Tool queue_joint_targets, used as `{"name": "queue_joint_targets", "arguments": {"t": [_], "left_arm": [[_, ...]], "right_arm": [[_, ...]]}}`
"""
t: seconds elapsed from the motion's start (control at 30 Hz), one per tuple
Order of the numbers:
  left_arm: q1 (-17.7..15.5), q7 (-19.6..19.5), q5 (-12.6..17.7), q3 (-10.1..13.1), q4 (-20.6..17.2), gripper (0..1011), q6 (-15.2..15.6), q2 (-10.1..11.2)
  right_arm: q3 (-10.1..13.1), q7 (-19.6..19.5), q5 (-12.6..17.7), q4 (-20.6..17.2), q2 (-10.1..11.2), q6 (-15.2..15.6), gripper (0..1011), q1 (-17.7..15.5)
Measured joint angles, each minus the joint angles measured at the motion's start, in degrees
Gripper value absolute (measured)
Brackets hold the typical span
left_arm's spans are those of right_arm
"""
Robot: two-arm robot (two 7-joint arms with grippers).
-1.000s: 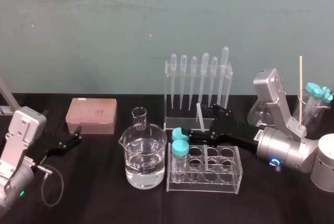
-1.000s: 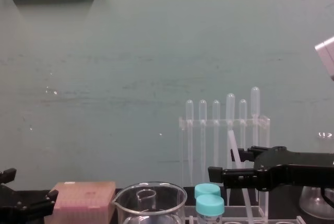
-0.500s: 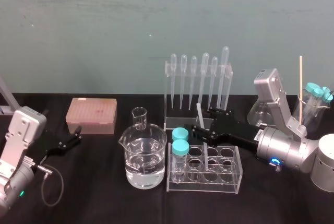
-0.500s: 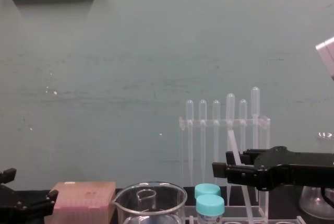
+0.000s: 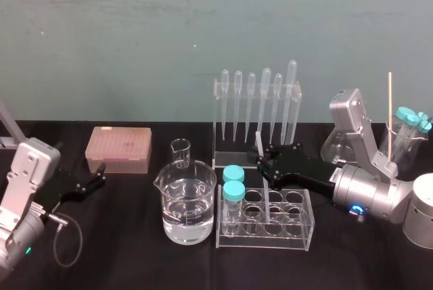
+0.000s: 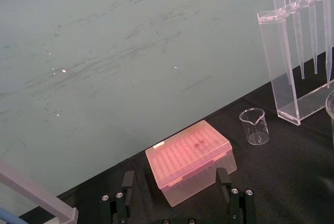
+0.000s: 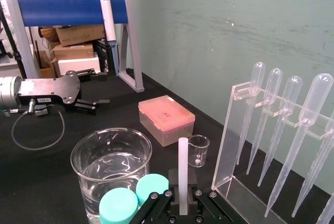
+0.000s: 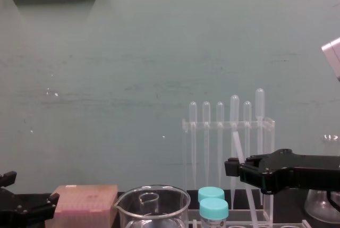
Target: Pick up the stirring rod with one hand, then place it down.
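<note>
1. Black tabletop (image 5: 122, 243) in front of a teal wall (image 5: 203, 19); laboratory ware is arranged along the middle of it.
2. Stirring rod (image 5: 258, 145): its lower end is seated in a well of the clear test-tube rack (image 5: 298, 232), to the right of the two teal-capped tubes (image 5: 233, 192). The rod is seen leaning slightly, with its upper end rising in front of the pipette rack (image 5: 257, 111). The particular well cannot be told.
3. Right gripper (image 5: 265, 165): it is reached in from the right, above the test-tube rack, and its two black fingers are closed about the rod's upper part. In the right wrist view the rod (image 7: 182, 166) is seen rising upright from between the fingers.
4. Left gripper (image 5: 101, 175): it is held low over the table at the far left, just beside the pink tip box (image 5: 118, 149). Its fingers (image 6: 128, 182) are spread wide apart and nothing is held.
5. Large beaker (image 5: 186, 202): it is partly filled with clear liquid and stands left of the test-tube rack. A small empty beaker (image 5: 180, 153) is placed behind it.
</note>
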Motion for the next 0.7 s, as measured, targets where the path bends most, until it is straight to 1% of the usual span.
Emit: {"name": "queue_joint_targets", "arguments": {"t": [0.03, 0.23, 0.4, 0.53, 0.7], "left_arm": [[0.00, 0.00, 0.00, 0.00, 0.00, 1000, 0.00, 0.00], [0.00, 0.00, 0.00, 0.00, 0.00, 1000, 0.00, 0.00], [0.00, 0.00, 0.00, 0.00, 0.00, 1000, 0.00, 0.00], [0.00, 0.00, 0.00, 0.00, 0.00, 1000, 0.00, 0.00], [0.00, 0.00, 0.00, 0.00, 0.00, 1000, 0.00, 0.00]], "right_arm": [[0.00, 0.00, 0.00, 0.00, 0.00, 0.00, 73, 0.00], [0.00, 0.03, 0.02, 0.00, 0.00, 0.00, 66, 0.00], [0.67, -0.30, -0.06, -0.47, -0.13, -1.78, 66, -0.72], [1.35, -0.98, -0.47, -1.45, 0.11, -2.90, 66, -1.56], [2.90, -1.69, -0.84, -4.55, 1.35, -3.79, 66, -2.57]]}}
